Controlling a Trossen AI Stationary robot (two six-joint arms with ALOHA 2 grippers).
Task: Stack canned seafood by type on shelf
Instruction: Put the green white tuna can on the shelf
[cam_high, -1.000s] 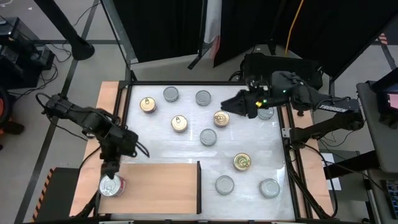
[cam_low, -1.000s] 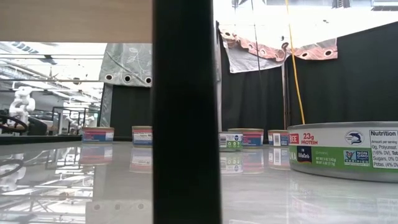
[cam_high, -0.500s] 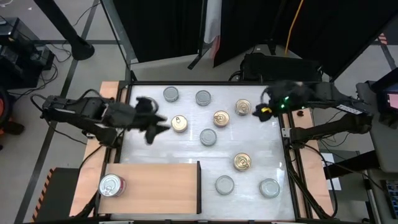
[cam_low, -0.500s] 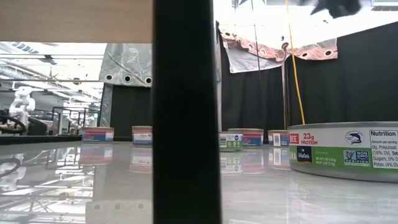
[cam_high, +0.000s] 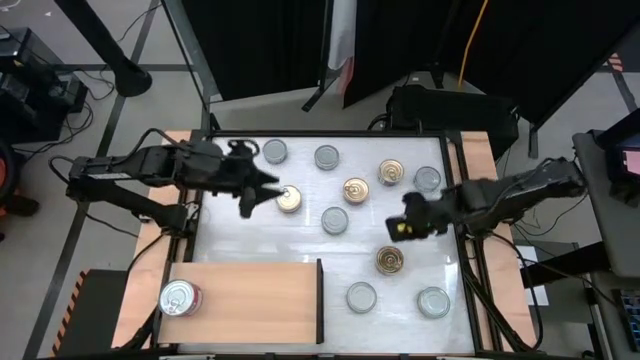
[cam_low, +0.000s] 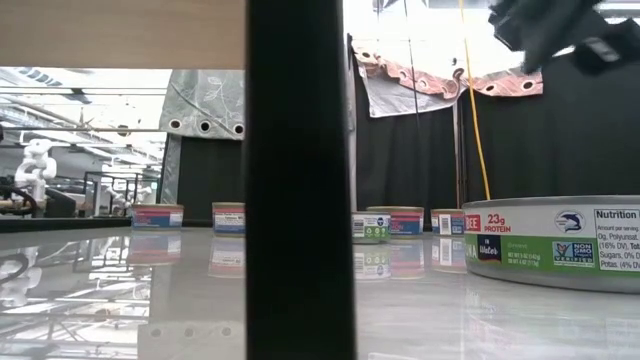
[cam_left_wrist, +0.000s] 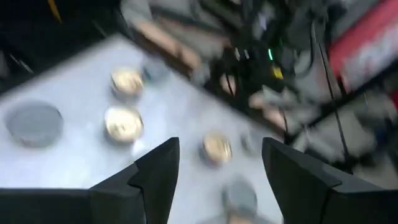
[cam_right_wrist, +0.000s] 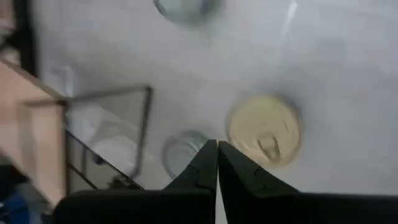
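Several flat round cans lie scattered on the white tabletop (cam_high: 300, 250), some gold-lidded (cam_high: 355, 190), some silver-lidded (cam_high: 335, 220). One silver-lidded, red-labelled can (cam_high: 178, 297) stands on the light-brown shelf (cam_high: 250, 300) at its left end. My left gripper (cam_high: 262, 190) hovers open and empty, just left of a gold can (cam_high: 288, 198); in the wrist view (cam_left_wrist: 217, 180) its fingers are spread with cans on the table showing between them. My right gripper (cam_high: 400, 225) is shut and empty above the table, just beyond another gold can (cam_high: 390, 260), which also shows below it in the wrist view (cam_right_wrist: 264, 130).
The shelf's dark upright edge (cam_high: 320, 300) stands at its right end and fills the middle of the low view (cam_low: 300, 180). Two silver cans (cam_high: 361, 296) (cam_high: 433, 301) lie near the front right. A black frame rims the table (cam_high: 462, 230).
My left gripper has left the can on the shelf and swung toward the far edge and right, to the gold can at the far left. My right gripper has drawn back from the far cans, uncovering a gold can, and come toward the near edge.
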